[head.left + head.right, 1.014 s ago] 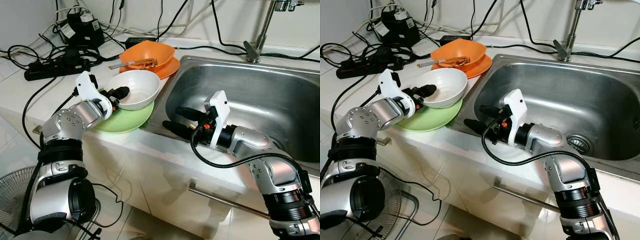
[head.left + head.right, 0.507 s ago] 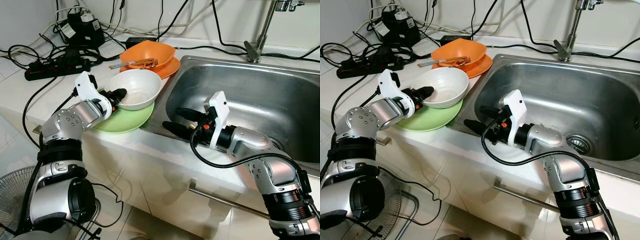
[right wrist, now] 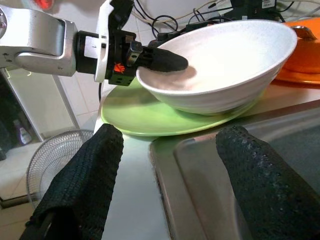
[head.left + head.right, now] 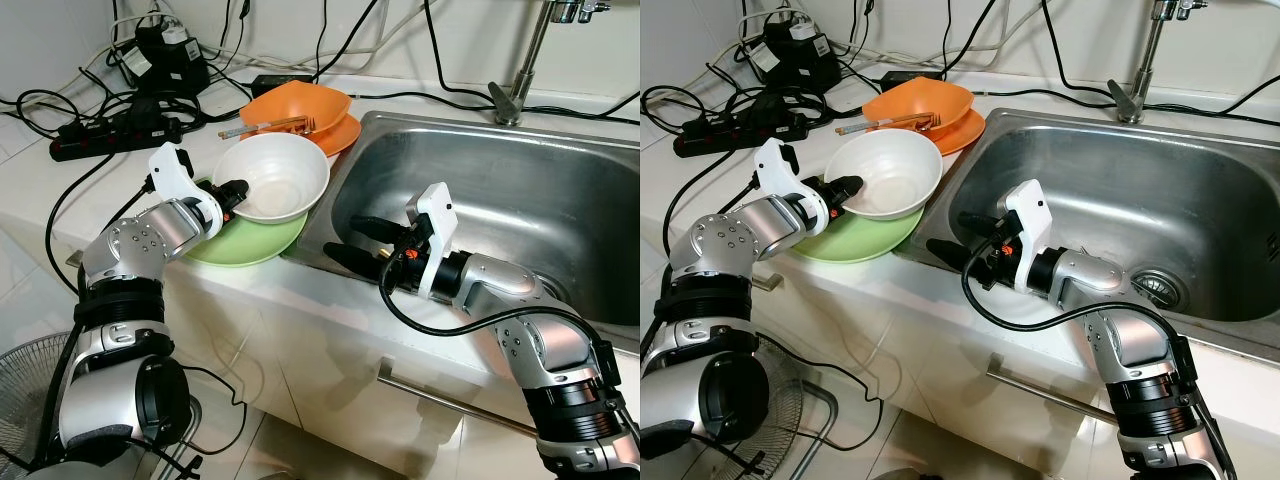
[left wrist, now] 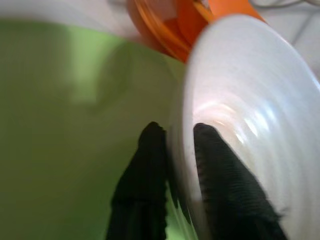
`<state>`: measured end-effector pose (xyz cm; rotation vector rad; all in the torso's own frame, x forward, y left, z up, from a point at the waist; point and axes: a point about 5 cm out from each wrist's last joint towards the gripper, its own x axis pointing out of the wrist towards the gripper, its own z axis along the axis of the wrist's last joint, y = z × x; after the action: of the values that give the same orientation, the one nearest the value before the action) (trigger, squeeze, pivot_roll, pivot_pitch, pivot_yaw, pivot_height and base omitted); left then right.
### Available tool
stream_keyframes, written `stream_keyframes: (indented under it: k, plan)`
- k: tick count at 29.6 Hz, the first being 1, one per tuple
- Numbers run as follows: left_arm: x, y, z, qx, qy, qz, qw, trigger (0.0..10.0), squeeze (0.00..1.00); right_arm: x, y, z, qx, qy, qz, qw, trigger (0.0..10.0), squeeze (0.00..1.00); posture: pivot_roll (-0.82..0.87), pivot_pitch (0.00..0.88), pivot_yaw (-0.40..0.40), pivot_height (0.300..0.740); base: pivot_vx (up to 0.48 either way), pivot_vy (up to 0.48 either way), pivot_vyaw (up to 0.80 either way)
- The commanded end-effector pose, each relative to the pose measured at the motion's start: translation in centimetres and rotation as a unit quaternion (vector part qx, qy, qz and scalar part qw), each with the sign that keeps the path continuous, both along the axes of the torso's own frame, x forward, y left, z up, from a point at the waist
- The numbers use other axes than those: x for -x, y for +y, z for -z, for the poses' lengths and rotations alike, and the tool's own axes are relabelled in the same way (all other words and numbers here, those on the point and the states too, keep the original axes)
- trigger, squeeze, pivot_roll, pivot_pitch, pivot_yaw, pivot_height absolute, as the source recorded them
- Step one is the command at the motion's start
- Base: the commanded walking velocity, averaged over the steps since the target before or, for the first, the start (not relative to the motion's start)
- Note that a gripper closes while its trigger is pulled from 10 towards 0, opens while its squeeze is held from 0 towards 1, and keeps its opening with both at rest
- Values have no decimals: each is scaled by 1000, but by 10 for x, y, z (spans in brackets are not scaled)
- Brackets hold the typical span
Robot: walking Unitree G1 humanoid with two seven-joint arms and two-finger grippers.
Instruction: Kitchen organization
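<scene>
The left end effector (image 4: 232, 192) pinches the rim of the white bowl (image 4: 272, 181), one finger inside and one outside. The bowl is tipped up on its 9 o'clock side, its low edge near the green plate (image 4: 250, 243). To do this well, I think the grip should stay tight and the bowl should rise slowly, so it does not slip or drag the plate.

The right end effector (image 4: 355, 243) waits wide open at the sink (image 4: 560, 190) edge. At 12 o'clock sit an orange bowl (image 4: 295, 103) with chopsticks (image 4: 262, 128). Cables (image 4: 70, 110) lie on the surface (image 4: 30, 185) at 10 o'clock.
</scene>
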<state>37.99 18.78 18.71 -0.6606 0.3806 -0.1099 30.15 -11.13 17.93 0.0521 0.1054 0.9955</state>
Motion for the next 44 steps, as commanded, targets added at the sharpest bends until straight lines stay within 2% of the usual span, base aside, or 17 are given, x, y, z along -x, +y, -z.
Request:
stream_keyframes:
  k: [1, 8, 14, 17, 18, 21, 23, 24, 27, 28, 29, 30, 31, 33, 37, 44]
  plan:
    - [0, 4, -6, -16, -18, -13, 1000, 0, 0, -1, 2, -3, -2, -7, -5, 1000, 10000, 0, -73, 4, 143, 740, 0, 0, 0]
    - [5, -2, -4, -28, -31, -10, 999, 0, 0, -2, 1, -5, -4, -9, -3, 1000, 10000, 0, -73, 3, 136, 740, 0, 0, 0]
    - [10, -12, -9, -69, -80, -3, 994, 0, 0, -4, -1, -7, -5, -11, 2, 1000, 10000, 0, -73, 4, 131, 740, 0, 0, 0]
    - [11, -14, -10, -68, -86, -2, 994, 0, 0, -4, -1, -8, -5, -11, 3, 1000, 10000, 0, -73, 4, 129, 740, 0, 0, 0]
    - [12, -17, -13, -81, -111, -3, 990, 0, 0, -5, -2, -8, -5, -11, 4, 1000, 10000, 0, -72, 5, 128, 740, 0, 0, 0]
    - [13, -18, -14, -87, -120, -4, 989, 0, 0, -5, -2, -8, -5, -10, 4, 1000, 10000, 0, -72, 5, 128, 740, 0, 0, 0]
    - [14, -20, -22, -109, -167, -8, 980, 0, 0, -6, -2, -7, -5, -11, 8, 1000, 10000, 0, -73, 5, 129, 740, 0, 0, 0]
    - [14, -20, -22, -109, -167, -8, 980, 0, 0, -6, -2, -7, -5, -11, 8, 1000, 10000, 0, -73, 5, 129, 740, 0, 0, 0]
    - [17, -24, -37, -177, -258, -18, 949, 0, 0, -11, -4, -9, -14, -11, 34, 999, 10000, 0, -74, 3, 131, 740, 0, 0, 0]
    - [17, -24, -37, -177, -258, -18, 949, 0, 0, -11, -4, -9, -14, -11, 34, 999, 10000, 0, -74, 3, 131, 740, 0, 0, 0]
    - [20, -29, -42, -212, -300, -15, 930, 0, 0, -22, -8, -14, -40, -10, 88, 995, 10000, 0, -74, 1, 132, 740, 0, 0, 0]
    - [22, -31, -44, -223, -314, -11, 923, 0, 0, -27, -10, -16, -54, -7, 111, 992, 10000, 0, -74, 1, 132, 740, 0, 0, 0]
    - [22, -31, -44, -223, -314, -11, 923, 0, 0, -27, -10, -16, -54, -7, 111, 992, 10000, 0, -74, 1, 132, 740, 0, 0, 0]
    - [25, -37, -45, -228, -335, -3, 914, 0, 0, -34, -13, -21, -85, 3, 143, 986, 10000, 0, -73, 0, 131, 740, 0, 0, 0]
    - [28, -46, -39, -214, -349, 10, 912, 0, 0, -39, -13, -27, -136, 20, 159, 978, 10000, 0, -71, 0, 129, 740, 0, 0, 0]
    - [30, -51, -35, -211, -356, 19, 910, 0, 0, -40, -11, -29, -150, 26, 158, 976, 10000, 0, -71, 0, 129, 740, 0, 0, 0]
